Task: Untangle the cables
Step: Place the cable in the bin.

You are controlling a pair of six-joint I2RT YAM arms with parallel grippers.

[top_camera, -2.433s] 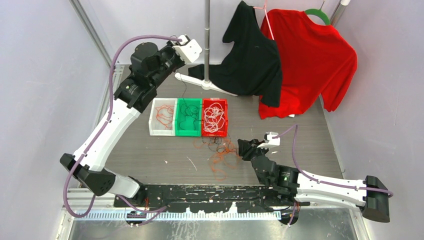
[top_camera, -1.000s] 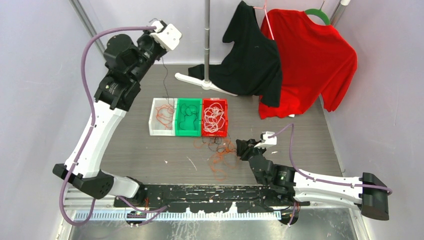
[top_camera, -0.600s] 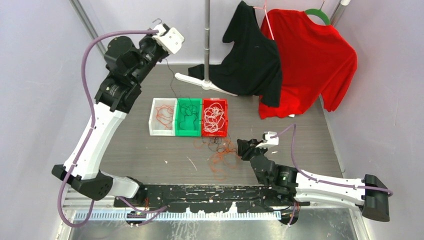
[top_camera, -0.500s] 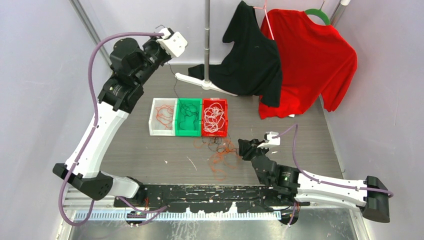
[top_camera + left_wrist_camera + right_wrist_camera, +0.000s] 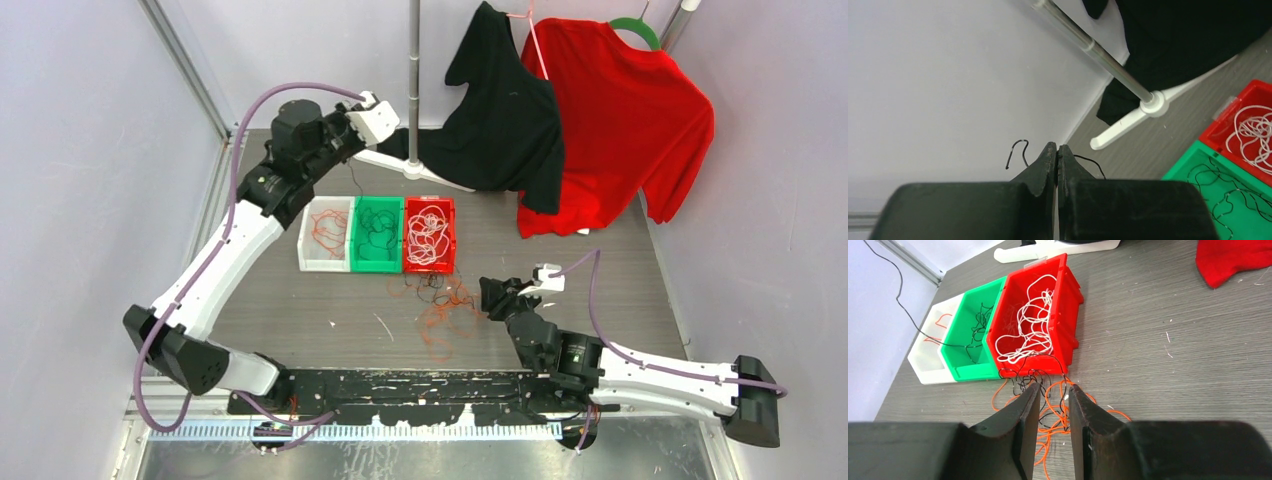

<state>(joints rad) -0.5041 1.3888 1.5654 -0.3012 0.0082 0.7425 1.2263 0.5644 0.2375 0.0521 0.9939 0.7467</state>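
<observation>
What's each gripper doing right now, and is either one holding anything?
Left gripper: closed on a thin black cable.
Right gripper: open, holding nothing, poised at the loose cable tangle.

The worktop (image 5: 1173,365) is matt grey with a fine, wood-like grain. The red bin (image 5: 1074,315), green bin (image 5: 975,372) and white bin (image 5: 930,372) are smooth, glossy plastic. Toward one o'clock on the worktop, the black shirt (image 5: 505,120) and red shirt (image 5: 620,130) are matt cloth. The stand pole (image 5: 1098,52) is shiny metal. The black cable (image 5: 1020,141) looks smooth-coated.
</observation>
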